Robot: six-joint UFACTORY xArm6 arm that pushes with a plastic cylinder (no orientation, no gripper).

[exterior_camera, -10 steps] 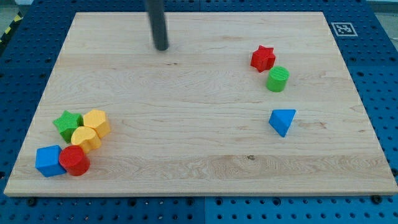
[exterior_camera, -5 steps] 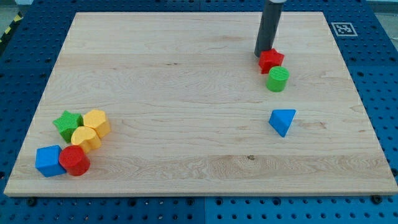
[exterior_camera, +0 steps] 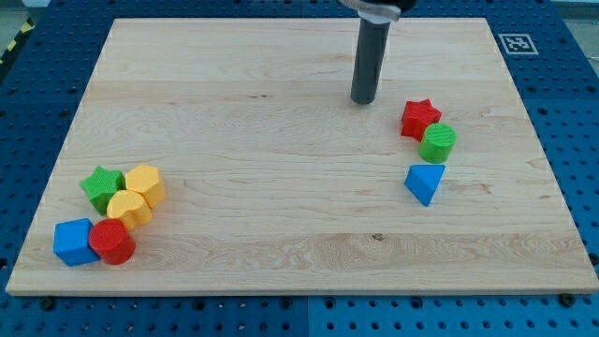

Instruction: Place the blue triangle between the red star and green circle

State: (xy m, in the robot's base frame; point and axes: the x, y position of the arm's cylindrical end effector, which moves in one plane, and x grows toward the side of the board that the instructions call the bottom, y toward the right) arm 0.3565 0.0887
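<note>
The blue triangle (exterior_camera: 426, 182) lies right of the board's centre. The green circle (exterior_camera: 437, 143) sits just above it, almost touching its top. The red star (exterior_camera: 419, 119) touches the green circle on its upper left. My tip (exterior_camera: 362, 99) is on the board to the upper left of the red star, a short way from it and touching no block.
A cluster sits at the board's lower left: a green star (exterior_camera: 101, 186), two yellow blocks (exterior_camera: 145, 183) (exterior_camera: 128, 209), a blue block (exterior_camera: 73, 241) and a red cylinder (exterior_camera: 113, 241). A tag marker (exterior_camera: 516, 43) is at the board's top right corner.
My tip crossed from the top left to the red star, pushed the star and green circle down and right toward the blue triangle, then drew back to the left.
</note>
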